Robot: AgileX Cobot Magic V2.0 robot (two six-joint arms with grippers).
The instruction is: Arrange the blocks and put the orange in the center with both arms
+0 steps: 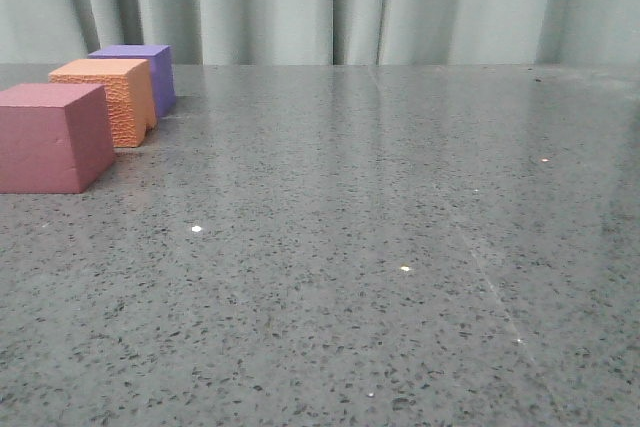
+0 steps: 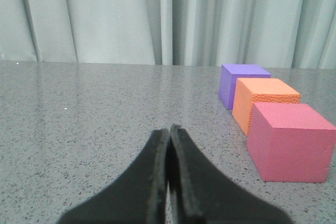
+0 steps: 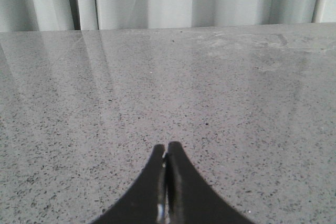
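Three cubes stand in a row at the table's far left in the front view: the pink-red cube (image 1: 52, 137) nearest, the orange cube (image 1: 110, 97) with a pebbled face in the middle, the purple cube (image 1: 140, 72) behind. They touch or nearly touch. The left wrist view shows the same row: pink-red (image 2: 291, 142), orange (image 2: 262, 100), purple (image 2: 241, 83). My left gripper (image 2: 169, 129) is shut and empty, apart from the cubes. My right gripper (image 3: 167, 147) is shut and empty over bare table. No gripper shows in the front view.
The speckled grey stone table (image 1: 380, 247) stretches to the right of the cubes. A pale curtain (image 1: 350, 2) hangs behind the table's far edge.
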